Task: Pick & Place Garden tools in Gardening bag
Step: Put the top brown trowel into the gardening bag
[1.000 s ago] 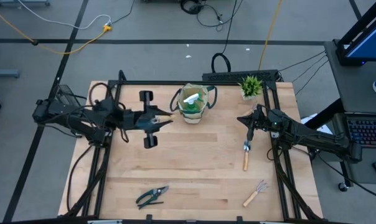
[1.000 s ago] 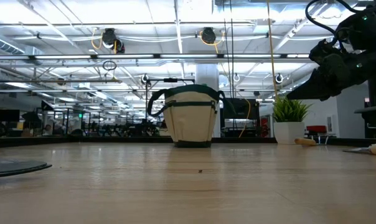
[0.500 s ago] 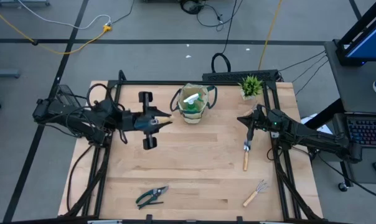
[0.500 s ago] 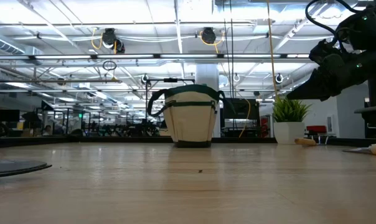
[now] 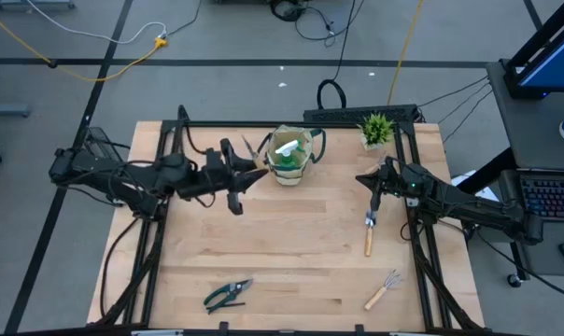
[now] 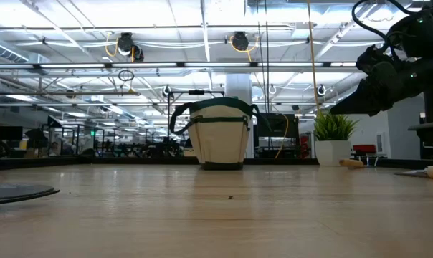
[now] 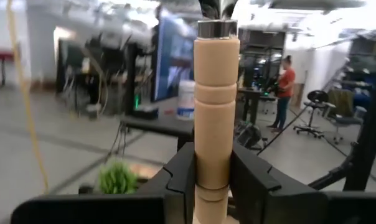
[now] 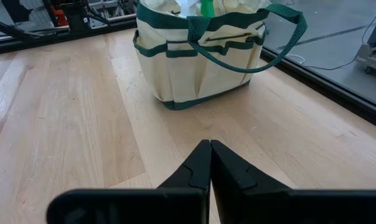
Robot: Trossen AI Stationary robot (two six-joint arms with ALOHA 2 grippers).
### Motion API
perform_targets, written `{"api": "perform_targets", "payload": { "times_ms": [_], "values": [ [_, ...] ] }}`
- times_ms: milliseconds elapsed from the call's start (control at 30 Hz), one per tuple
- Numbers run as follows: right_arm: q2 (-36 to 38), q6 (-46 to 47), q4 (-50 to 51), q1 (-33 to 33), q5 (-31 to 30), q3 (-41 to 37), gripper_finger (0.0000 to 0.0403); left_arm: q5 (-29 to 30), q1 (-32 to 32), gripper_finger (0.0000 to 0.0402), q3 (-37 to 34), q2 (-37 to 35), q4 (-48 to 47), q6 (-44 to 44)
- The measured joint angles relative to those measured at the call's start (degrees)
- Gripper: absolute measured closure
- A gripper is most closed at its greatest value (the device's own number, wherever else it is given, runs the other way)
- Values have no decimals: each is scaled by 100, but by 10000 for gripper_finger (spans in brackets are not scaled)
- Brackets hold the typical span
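step: carry trowel [image 7: 216, 112] to bag [image 5: 291, 155] | left gripper [image 5: 247, 175] clenched on its wooden handle, just left of the bag | right gripper [image 8: 210, 163] closed, empty, near the table's right side | advice: center over opening, tip blade down, then release

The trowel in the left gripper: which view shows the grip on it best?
The left wrist view: the fingers clamp the trowel by its wooden handle, filling the frame. The high view shows just its small blade and part of the handle beside the bag. The low and right wrist views miss it.
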State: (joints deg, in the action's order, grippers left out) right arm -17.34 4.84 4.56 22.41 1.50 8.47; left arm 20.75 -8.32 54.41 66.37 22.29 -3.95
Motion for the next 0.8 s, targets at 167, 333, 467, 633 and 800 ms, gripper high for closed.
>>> {"api": "perform_targets", "payload": {
  "times_ms": [167, 333, 467, 633, 800],
  "values": [
    [1, 199, -48, -1, 2, 0, 403, 140, 148, 328, 0, 0, -527, -1053],
    [0, 766, -739, -2, 14, -2, 403, 176, 280, 328, 0, 0, -1178, -1768],
    [0, 1218, -1532, -2, 22, -2, 403, 182, 334, 328, 0, 0, -1547, -1994],
    [0, 1759, -2333, -2, 22, -2, 402, 197, 344, 328, 22, 0, -1831, -2060],
    [-101, 2299, -3015, -2, 22, -2, 390, 373, 344, 328, 404, 2, -2596, -2032]
  ]
}}
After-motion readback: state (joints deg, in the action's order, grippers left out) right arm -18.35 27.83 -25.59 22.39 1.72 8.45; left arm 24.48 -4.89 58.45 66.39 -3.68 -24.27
